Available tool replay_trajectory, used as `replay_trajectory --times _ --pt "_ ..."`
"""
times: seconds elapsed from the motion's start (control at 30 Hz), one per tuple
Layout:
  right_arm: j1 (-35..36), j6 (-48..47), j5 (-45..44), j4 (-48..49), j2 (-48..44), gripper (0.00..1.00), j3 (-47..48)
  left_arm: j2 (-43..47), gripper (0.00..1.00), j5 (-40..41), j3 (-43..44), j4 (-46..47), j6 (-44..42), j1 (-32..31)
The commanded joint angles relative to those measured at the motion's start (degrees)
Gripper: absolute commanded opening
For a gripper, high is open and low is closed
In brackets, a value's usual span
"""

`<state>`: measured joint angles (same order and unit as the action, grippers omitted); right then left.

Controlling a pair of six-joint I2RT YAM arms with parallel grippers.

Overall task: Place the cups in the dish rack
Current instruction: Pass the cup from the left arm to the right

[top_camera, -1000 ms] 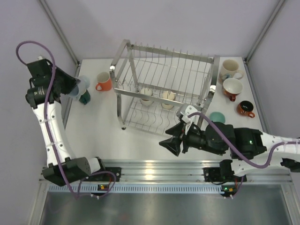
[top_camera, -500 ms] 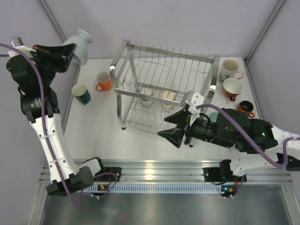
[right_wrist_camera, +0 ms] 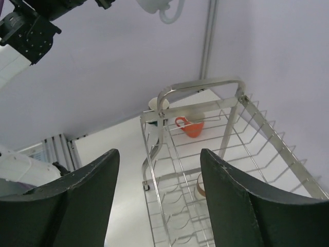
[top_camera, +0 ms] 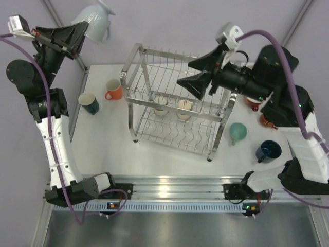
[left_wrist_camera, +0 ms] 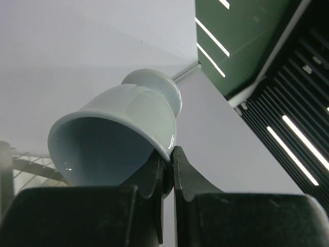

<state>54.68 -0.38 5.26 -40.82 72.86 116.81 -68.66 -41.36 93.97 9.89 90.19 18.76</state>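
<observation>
Where the table runs closest to the arm bases, a navy cup (top_camera: 268, 151) sits on the right. A mint cup (top_camera: 238, 132) lies just beyond it, beside the dish rack (top_camera: 124, 77). Inside the rack, under its upper wires, sit a left cream cup (top_camera: 161, 104) and a right cream cup (top_camera: 184, 107). Left of the rack, an orange cup (top_camera: 114, 88) and a teal cup (top_camera: 88, 103) stand mouths up. Over the rack hangs the right gripper (top_camera: 184, 73), fingers spread and empty. Farthest, high over the far left corner, the left gripper (top_camera: 81, 34) pinches the rim of a pale blue-grey cup (top_camera: 95, 23). Its mouth faces the wrist and its foot points away along the fingers.
</observation>
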Motion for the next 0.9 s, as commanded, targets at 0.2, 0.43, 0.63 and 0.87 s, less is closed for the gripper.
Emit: replay_trajectory --times 0.2,0.43,0.63,0.87 --pt "-14.06 0.03 37.01 -0.33 13.88 0.75 8.35 -8.93 0.00 4.19 5.08 24.08 9.46 -21.56" --pt "-15.83 3.72 37.82 12.57 9.06 0.77 -2.81 -10.61 0.00 4.80 2.53 30.53 11.93 -29.73" --pt "-17.84 6.80 34.47 19.28 8.44 0.72 -5.19 -11.32 0.00 5.51 -4.22 37.56 17.64 -34.57" --pt "-19.61 7.68 32.27 21.39 9.84 0.68 -5.02 -10.79 0.00 5.15 -8.28 45.39 23.27 -35.55"
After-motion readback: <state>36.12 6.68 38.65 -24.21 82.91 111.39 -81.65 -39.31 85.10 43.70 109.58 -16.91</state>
